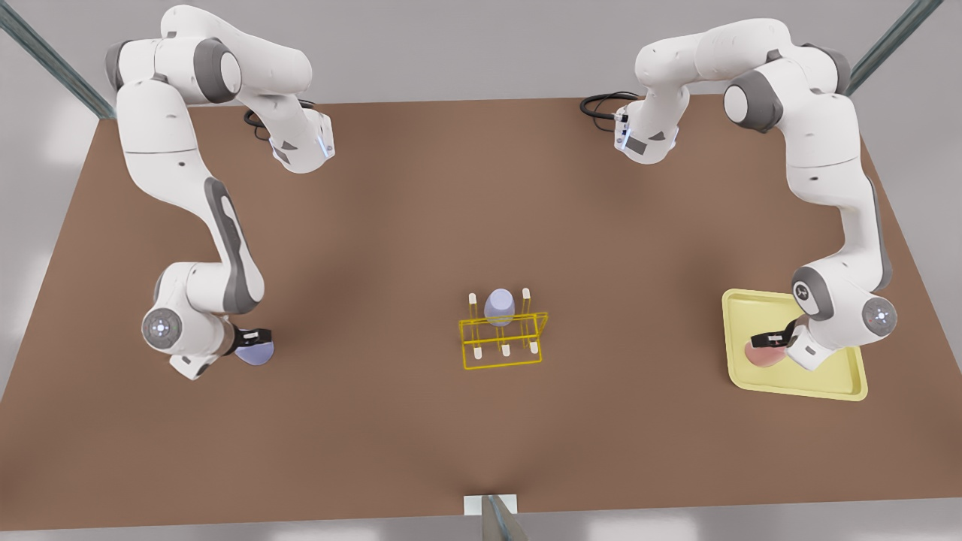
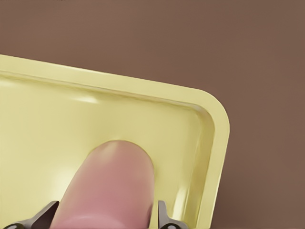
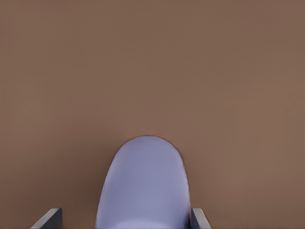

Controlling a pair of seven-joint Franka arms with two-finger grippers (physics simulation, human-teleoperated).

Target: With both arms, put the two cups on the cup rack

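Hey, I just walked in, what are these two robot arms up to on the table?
Each arm is at a cup meant for the yellow cup rack mid-table. The left gripper straddles the pink cup, which lies in the pale-yellow tray at the front view's right. The right gripper straddles a lavender cup on the bare table at the front view's left. Another lavender cup already sits on the rack.

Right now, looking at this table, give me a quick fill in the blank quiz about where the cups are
1. The left gripper sits around the ____ cup.
2. That cup lies on the pale-yellow ____.
3. The right gripper straddles a lavender cup on the bare brown ____.
4. Another lavender cup already sits on the yellow ____.

Missing words: pink; tray; table; rack
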